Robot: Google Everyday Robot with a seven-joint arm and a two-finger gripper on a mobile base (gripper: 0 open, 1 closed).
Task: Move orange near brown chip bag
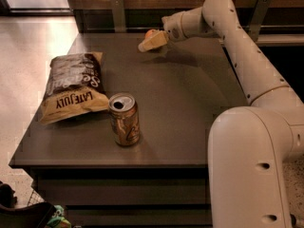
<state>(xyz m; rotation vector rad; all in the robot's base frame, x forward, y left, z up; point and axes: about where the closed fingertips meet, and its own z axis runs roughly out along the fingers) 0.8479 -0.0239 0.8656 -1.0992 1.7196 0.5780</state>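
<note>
Only a sliver of the orange (150, 32) shows at the far edge of the table, behind my gripper (152, 42). The gripper reaches in from the right and covers most of the fruit; whether it touches the fruit I cannot tell. The brown chip bag (73, 85) lies flat at the table's left side, its "LATE JULY" band towards the front. It is well apart from the orange, to the left and nearer the front.
A gold-brown drink can (124, 119), opened, stands upright just right of the bag's front corner. The dark table (190, 103) ends at a wall with metal brackets (118, 12) behind. My arm's large white body (251, 165) fills the front right.
</note>
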